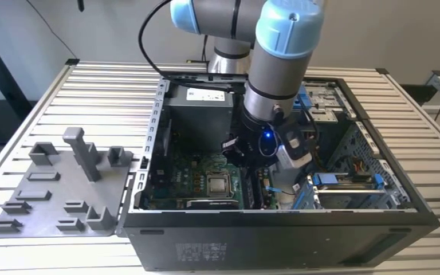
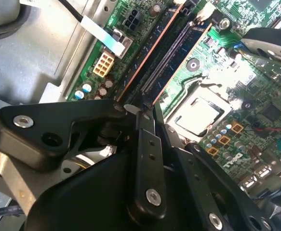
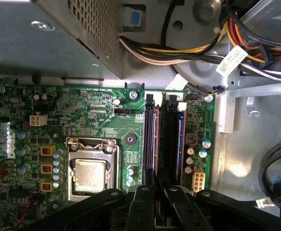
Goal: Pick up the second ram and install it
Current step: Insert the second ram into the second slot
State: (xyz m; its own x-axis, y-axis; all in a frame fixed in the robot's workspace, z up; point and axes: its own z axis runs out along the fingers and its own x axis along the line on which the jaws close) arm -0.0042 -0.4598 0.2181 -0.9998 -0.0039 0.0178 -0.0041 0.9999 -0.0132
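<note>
Gripper (image 3: 152,195) stands over the motherboard (image 3: 101,115) with fingers (image 2: 147,144) closed on the upright second ram (image 3: 150,144), whose long axis runs straight out from the fingertips along the slots (image 3: 171,139).

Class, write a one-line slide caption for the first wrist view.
Tool poised over the motherboard's memory slots, beside the processor socket.

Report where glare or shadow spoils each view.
Exterior view: daylight is even, but the open case keeps its motherboard in shade. Second wrist view: glare bleaches the board beside the processor. First wrist view: a mild bright patch sits on the chassis floor.
</note>
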